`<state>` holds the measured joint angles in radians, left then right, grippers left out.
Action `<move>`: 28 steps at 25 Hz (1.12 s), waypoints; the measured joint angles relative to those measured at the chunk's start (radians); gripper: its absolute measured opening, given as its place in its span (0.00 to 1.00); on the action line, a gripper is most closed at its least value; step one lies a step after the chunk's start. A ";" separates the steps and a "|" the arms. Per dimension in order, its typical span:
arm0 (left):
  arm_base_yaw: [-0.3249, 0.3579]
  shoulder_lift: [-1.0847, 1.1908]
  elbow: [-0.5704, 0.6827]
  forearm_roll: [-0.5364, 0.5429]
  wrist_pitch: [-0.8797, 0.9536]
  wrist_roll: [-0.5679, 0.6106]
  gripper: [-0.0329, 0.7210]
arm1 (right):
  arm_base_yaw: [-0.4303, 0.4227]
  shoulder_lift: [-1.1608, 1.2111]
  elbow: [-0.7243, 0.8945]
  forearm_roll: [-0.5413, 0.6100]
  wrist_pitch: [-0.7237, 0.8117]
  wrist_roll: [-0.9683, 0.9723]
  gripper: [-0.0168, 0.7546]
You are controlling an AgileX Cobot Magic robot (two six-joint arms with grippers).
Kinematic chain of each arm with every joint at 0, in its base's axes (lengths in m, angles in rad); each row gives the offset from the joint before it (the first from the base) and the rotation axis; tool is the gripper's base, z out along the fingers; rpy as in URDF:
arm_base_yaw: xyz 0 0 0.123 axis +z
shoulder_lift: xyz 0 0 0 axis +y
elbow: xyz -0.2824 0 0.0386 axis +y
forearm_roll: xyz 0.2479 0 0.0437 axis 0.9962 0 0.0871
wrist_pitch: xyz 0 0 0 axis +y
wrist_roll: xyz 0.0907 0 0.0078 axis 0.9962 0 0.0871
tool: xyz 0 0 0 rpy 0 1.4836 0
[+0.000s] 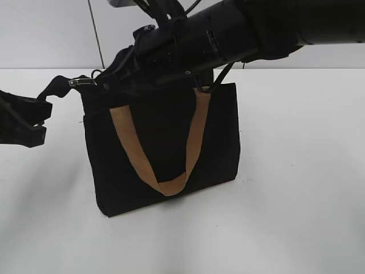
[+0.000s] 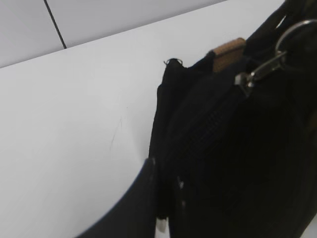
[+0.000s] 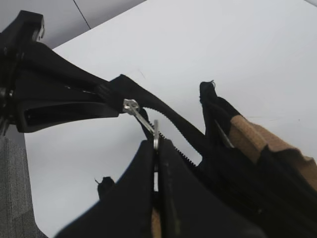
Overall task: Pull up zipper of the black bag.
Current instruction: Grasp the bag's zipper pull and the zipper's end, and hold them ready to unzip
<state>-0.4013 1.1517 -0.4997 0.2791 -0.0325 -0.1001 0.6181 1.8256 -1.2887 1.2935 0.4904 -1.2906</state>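
The black bag [image 1: 165,148] stands upright on the white table with a tan strap handle [image 1: 191,142] hanging down its front. The zipper runs along its top rim, and its silver pull tab [image 1: 83,82] is at the bag's left end. My right gripper [image 3: 156,144] reaches over the bag from the right and is shut on the pull tab's ring [image 3: 146,124]; zipper teeth [image 3: 181,131] show beside it. My left gripper [image 1: 40,114] is shut on the black fabric tail at the bag's left end [image 3: 124,84]. In the left wrist view its fingers pinch the tail, with the pull tab [image 2: 262,69] above.
The white table [image 1: 302,188] surrounds the bag, and a grey wall runs behind it. My right arm [image 1: 239,28] covers the bag's top rim in the exterior view. A grey fabric surface [image 3: 12,198] shows at the lower left of the right wrist view.
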 joint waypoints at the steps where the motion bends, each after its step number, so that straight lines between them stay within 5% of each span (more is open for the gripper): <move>1: 0.000 0.000 0.000 0.002 0.000 0.000 0.06 | 0.000 0.000 0.000 -0.010 -0.001 0.010 0.02; 28: 0.000 -0.029 0.000 0.049 0.145 0.000 0.06 | 0.000 0.000 0.000 -0.058 0.000 0.067 0.02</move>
<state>-0.4013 1.1230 -0.4997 0.3281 0.1128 -0.1001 0.6181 1.8254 -1.2887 1.2356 0.4903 -1.2236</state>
